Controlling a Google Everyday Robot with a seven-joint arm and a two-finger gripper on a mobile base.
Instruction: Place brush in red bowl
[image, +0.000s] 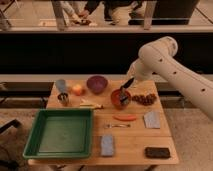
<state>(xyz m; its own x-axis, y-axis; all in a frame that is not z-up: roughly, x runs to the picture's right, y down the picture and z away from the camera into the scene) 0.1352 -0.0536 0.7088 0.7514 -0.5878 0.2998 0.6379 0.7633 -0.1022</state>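
Note:
The red bowl (117, 100) stands on the wooden table, right of centre at the back. My gripper (128, 84) hangs from the white arm that reaches in from the right. It is well above the bowl's right side. I cannot tell whether it is touching the brush.
A purple bowl (97, 83), an apple (77, 90), a grey cup (61, 85) and a metal can (63, 99) stand at the back left. Grapes (144, 99) lie right of the red bowl. A green tray (37, 131) fills the front left. A carrot (125, 118), silvery utensil (118, 126), two sponges and a black block (157, 152) lie in front.

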